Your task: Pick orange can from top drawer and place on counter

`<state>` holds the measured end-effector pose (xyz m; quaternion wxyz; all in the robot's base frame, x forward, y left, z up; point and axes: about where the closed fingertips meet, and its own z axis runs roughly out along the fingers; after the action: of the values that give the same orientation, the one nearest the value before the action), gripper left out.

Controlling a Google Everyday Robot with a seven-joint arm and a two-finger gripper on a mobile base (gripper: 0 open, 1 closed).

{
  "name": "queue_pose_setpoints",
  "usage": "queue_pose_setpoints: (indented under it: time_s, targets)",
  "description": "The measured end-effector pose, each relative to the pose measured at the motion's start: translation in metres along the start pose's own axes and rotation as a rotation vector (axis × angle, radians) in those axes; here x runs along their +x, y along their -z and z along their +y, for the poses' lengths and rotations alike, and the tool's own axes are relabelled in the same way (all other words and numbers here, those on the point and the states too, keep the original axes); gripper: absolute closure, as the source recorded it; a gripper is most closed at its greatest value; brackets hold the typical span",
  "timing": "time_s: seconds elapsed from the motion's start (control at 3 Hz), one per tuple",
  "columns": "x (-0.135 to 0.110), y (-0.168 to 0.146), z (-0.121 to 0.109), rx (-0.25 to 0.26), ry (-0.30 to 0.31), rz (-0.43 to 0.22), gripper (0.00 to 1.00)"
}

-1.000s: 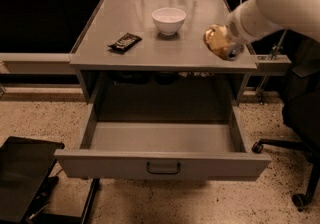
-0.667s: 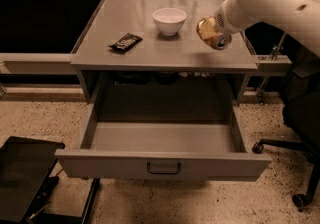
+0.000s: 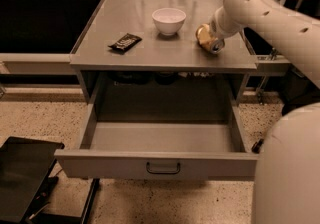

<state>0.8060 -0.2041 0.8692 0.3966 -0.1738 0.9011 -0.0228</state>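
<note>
We find the gripper (image 3: 214, 33) pinching the orange can (image 3: 207, 40), tilted, low over the counter (image 3: 150, 59) beside the white bowl (image 3: 169, 20). We advise settling it flat before release.

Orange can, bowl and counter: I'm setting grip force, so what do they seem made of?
The orange can, at the gripper over the right of the counter, looks like shiny metal: bright glints. The bowl looks like glazed ceramic or plastic: smooth white. The counter looks like matte grey metal: dull, even sheen.
</note>
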Motion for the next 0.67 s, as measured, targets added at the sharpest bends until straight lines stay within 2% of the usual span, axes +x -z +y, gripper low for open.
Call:
queue_pose_setpoints:
  time_s: [0.33,0.67]
  targets:
    - [0.0056,-0.011,0.0017,-0.008,-0.004,0.02,0.83]
    - [0.0036,-0.0091,0.0012,-0.008,-0.004,0.02,0.59]
